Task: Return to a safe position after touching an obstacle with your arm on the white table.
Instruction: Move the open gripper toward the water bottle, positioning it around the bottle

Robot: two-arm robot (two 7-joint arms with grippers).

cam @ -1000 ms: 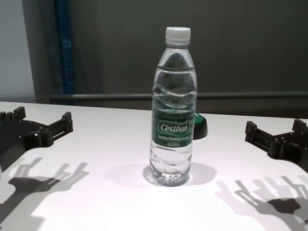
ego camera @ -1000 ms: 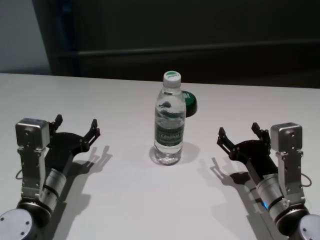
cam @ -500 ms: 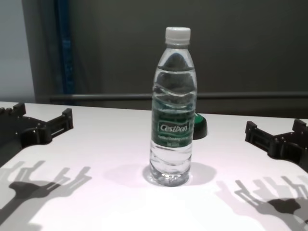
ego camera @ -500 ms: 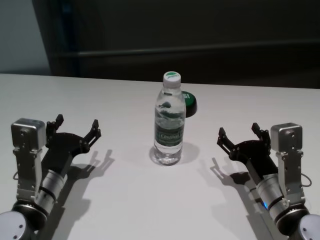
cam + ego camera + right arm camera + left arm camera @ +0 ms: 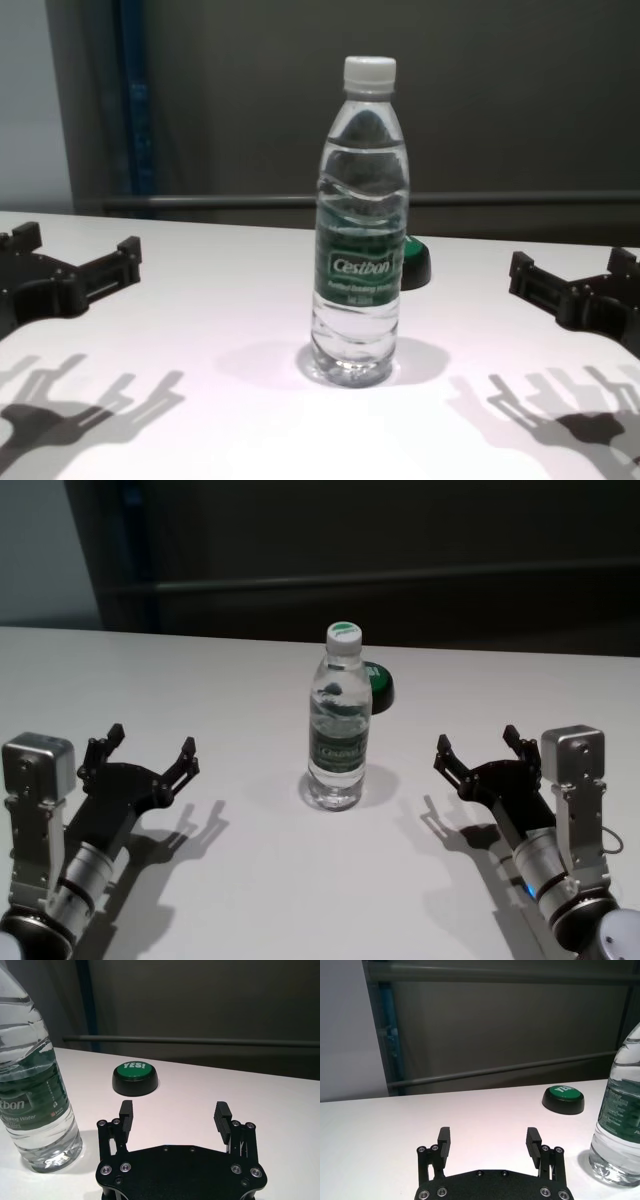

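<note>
The obstacle, a clear water bottle (image 5: 339, 723) with a white cap and a green "Cestbon" label, stands upright in the middle of the white table (image 5: 250, 880). It also shows in the chest view (image 5: 360, 225), the left wrist view (image 5: 620, 1125) and the right wrist view (image 5: 35, 1095). My left gripper (image 5: 147, 753) is open and empty, well to the left of the bottle and apart from it; it shows in the chest view (image 5: 72, 255) and the left wrist view (image 5: 490, 1141). My right gripper (image 5: 477, 745) is open and empty, to the right of the bottle; it shows in the right wrist view (image 5: 174, 1111).
A low black round button with a green "YES!" top (image 5: 380, 684) sits just behind and to the right of the bottle; it shows in the right wrist view (image 5: 135, 1078). A dark wall with a rail runs behind the table's far edge.
My left arm has drawn back toward the near left, so the left gripper is lower and farther from the bottle. The bottle and the right arm have not moved.
</note>
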